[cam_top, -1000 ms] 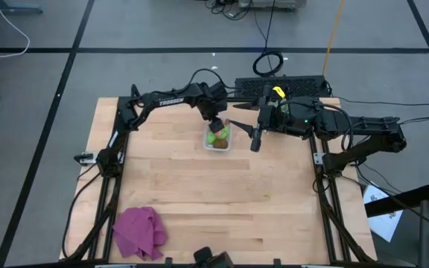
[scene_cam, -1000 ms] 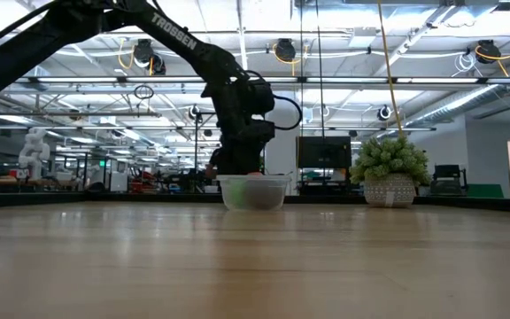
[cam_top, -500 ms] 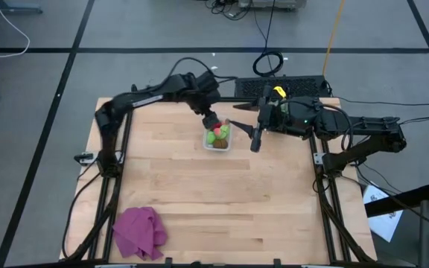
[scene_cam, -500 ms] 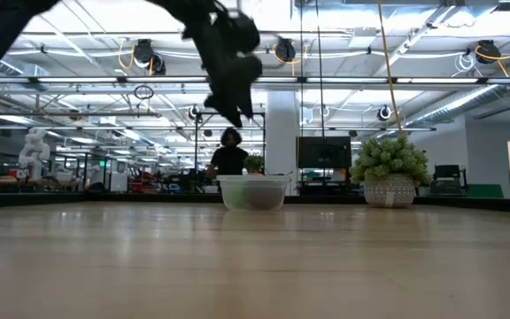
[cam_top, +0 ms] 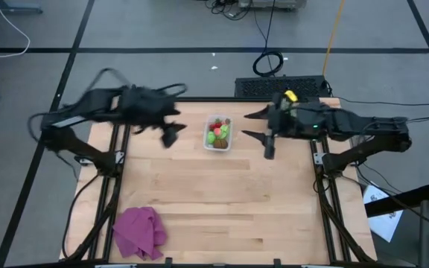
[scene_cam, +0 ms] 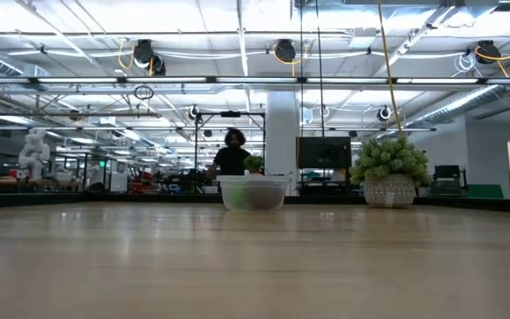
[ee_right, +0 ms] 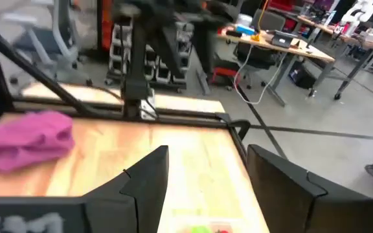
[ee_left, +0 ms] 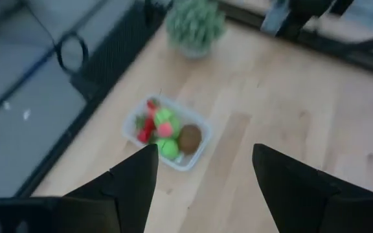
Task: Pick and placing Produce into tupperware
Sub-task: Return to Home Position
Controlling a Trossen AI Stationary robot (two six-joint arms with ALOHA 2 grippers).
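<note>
Tupperware [cam_top: 219, 148] w/ produce [cam_top: 216, 132] inside sits near table's [cam_top: 222, 193] far edge, approx mid-way along. Left gripper [cam_top: 171, 135] hangs over table toward left edge, jaws spread. Right gripper [cam_top: 253, 125] near tupperware's right side, jaws spread too.

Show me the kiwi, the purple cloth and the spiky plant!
toy kiwi [ee_left: 188, 137], left wrist view, middle of its brown top.
purple cloth [cam_top: 140, 232], high view, centre of the crumpled heap.
spiky plant [scene_cam: 390, 159], low view, its green leaves.
</note>
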